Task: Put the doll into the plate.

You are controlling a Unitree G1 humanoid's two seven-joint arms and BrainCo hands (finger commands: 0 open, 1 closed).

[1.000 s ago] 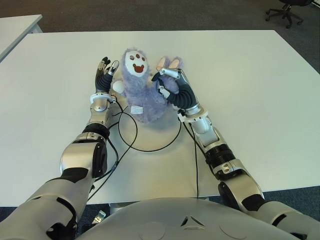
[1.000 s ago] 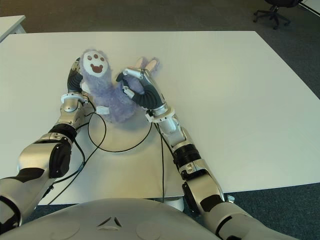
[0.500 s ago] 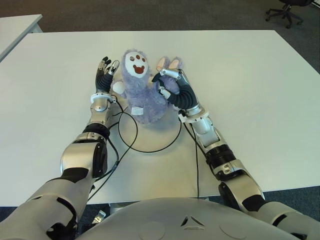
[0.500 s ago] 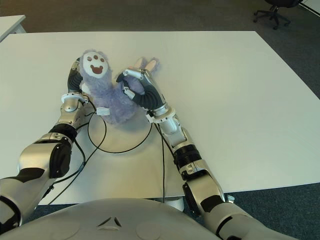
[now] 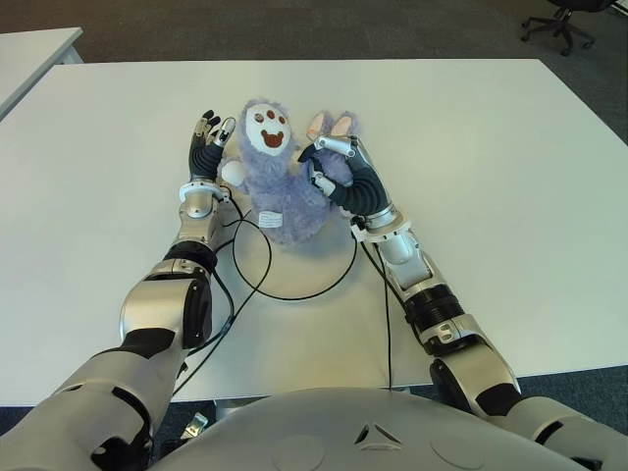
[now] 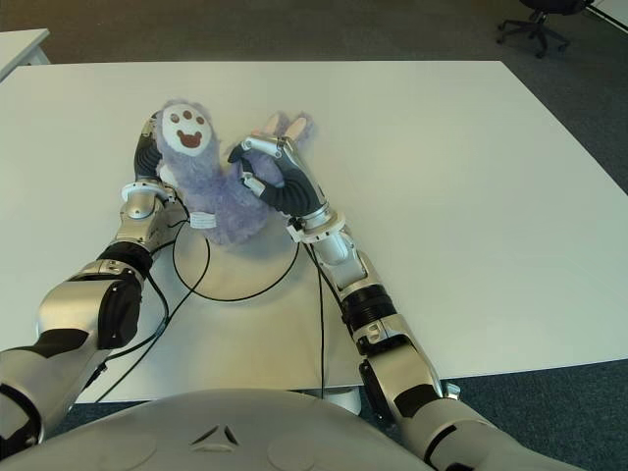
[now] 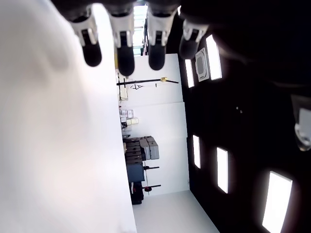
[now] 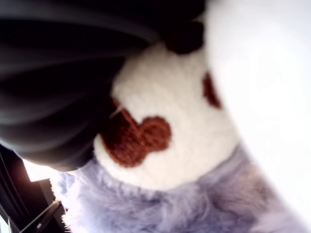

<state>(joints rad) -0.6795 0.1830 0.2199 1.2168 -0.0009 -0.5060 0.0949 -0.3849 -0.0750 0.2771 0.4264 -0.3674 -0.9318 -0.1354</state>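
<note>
A fluffy purple doll (image 5: pixel 280 186) with a white foot sole lies on the white table (image 5: pixel 471 147), a little left of centre. My right hand (image 5: pixel 329 167) is curled on the doll's right side, its fingers (image 5: pixel 339 145) closed into the fur. The right wrist view is filled by the doll (image 8: pixel 160 126) right against the palm. My left hand (image 5: pixel 208 137) stands just left of the doll's raised foot, fingers (image 7: pixel 125 53) straight and holding nothing. No plate shows in any view.
A black cable (image 5: pixel 294 292) loops over the table in front of the doll, between my forearms. A second table (image 5: pixel 29 49) stands at the far left, and an office chair (image 5: pixel 559 20) stands on the floor at the far right.
The doll's raised foot has stayed about where it was. Both hands have hardly moved.
</note>
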